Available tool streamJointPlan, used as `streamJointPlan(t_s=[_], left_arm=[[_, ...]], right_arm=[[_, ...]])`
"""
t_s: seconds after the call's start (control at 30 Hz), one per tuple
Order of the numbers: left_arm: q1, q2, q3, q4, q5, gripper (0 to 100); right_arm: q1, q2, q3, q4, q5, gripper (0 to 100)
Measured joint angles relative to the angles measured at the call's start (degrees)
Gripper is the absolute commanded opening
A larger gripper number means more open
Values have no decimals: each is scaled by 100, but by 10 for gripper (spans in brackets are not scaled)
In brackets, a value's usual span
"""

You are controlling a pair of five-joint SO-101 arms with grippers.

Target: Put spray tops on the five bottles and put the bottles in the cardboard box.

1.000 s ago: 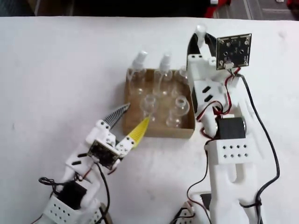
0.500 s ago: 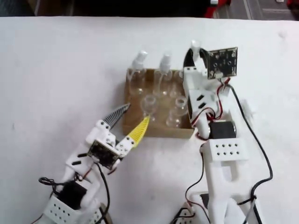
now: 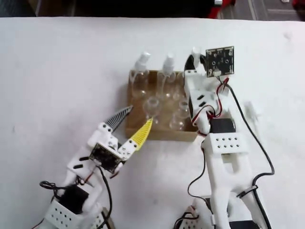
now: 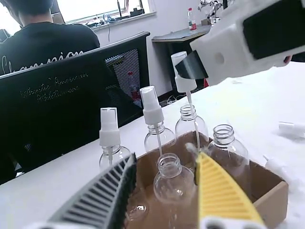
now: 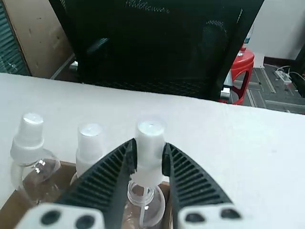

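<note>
The right gripper (image 5: 148,153) has its fingers closed on a white spray top (image 5: 150,138), held upright just above the neck of the open bottle (image 5: 144,200) that stands below the fingertips, in a back corner of the cardboard box (image 3: 162,135). In the left wrist view the top's dip tube already runs down into that neck. The step therefore seems to call for a straight, vertical descent, keeping the top square until its collar seats on the thread. A tilt could bind the tube or push the light bottle against the capped bottles (image 5: 28,143) just beside the fingers. The left gripper (image 3: 140,116) hangs with its fingers spread apart and an uncapped bottle (image 4: 169,176) between them, likely able to steady the box if needed.
</note>
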Motion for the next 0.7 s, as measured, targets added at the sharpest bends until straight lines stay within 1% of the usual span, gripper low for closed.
streamJointPlan(t_s=[0.13,0.2,0.37,0.43,0.7], left_arm=[[0,0,0,0,0,187],[0,0,0,0,0,187],[0,0,0,0,0,187],[0,0,0,0,0,187],[0,0,0,0,0,187]], right_arm=[[-9,0,202,0,0,19],[-26,0,246,0,0,36],[-158,0,246,0,0,168],[-149,0,264,0,0,193],[-158,0,264,0,0,161]])
